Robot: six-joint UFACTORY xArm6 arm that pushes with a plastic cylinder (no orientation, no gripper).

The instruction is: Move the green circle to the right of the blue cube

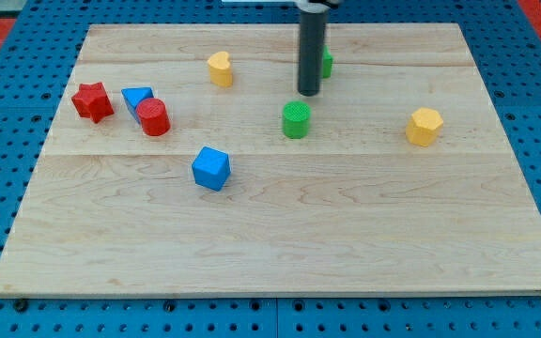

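Camera view: my tip point(308, 93) just beyond green circle point(296, 120), blue cube point(210, 168) near-left; end effector in view, probably not touching.

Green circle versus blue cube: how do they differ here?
The green circle is a round, upright cylinder; the blue cube is boxy with flat faces and sharp corners. The green circle sits right below my tip in the view, apart from it; the blue cube lies lower and further to the view's left, away from my tip. The cube looks slightly larger. Both stand alone, touching no other block.
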